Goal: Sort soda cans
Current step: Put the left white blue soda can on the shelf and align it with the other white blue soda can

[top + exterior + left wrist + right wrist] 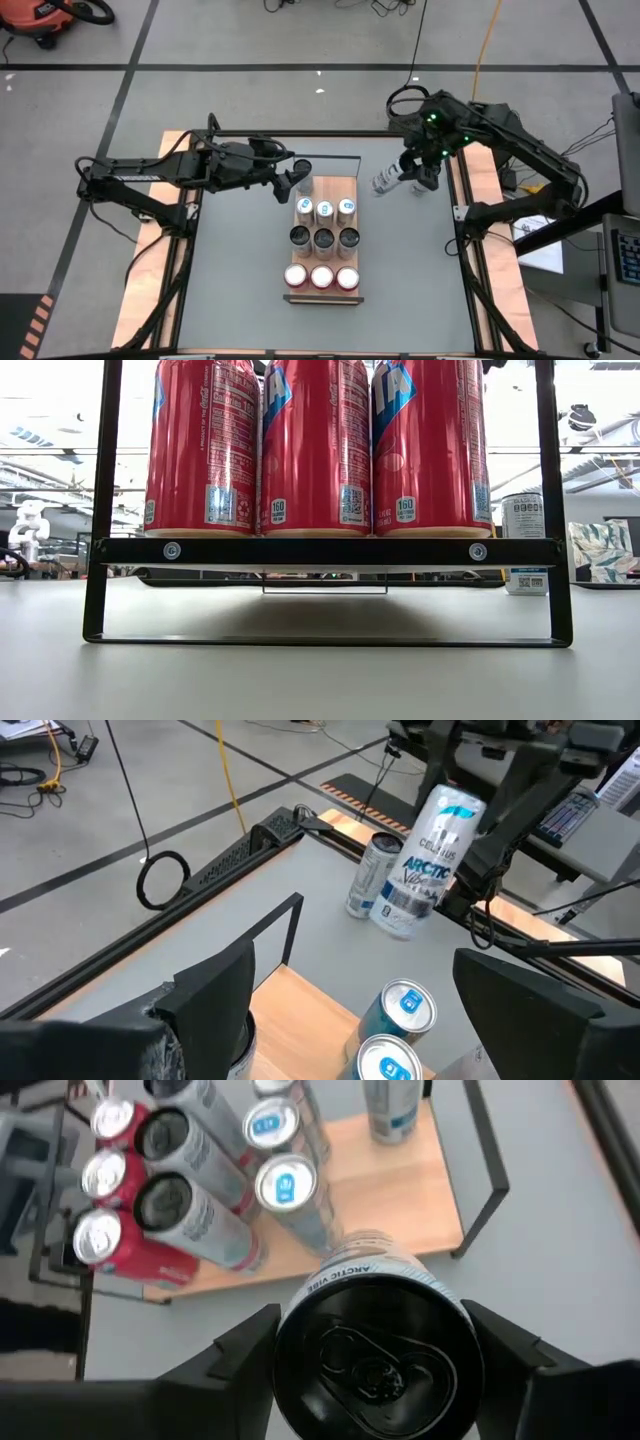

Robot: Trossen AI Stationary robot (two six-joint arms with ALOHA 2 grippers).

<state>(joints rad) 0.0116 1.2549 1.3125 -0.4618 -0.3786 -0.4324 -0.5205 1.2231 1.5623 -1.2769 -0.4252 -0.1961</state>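
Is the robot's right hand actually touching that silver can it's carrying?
Touching. In the right wrist view, the right hand has both dark fingers pressed against the sides of the silver can, with no gap showing.

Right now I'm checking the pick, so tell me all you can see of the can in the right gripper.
The held can is pale silver-white with blue lettering and a dark top with a pull tab, seen end-on in the right wrist view. It looks like thin metal, undented. The right gripper clamps its upper body between both fingers, carrying it tilted above the grey table, beside the wooden tray. Nothing else touches it; another can stands beyond it.
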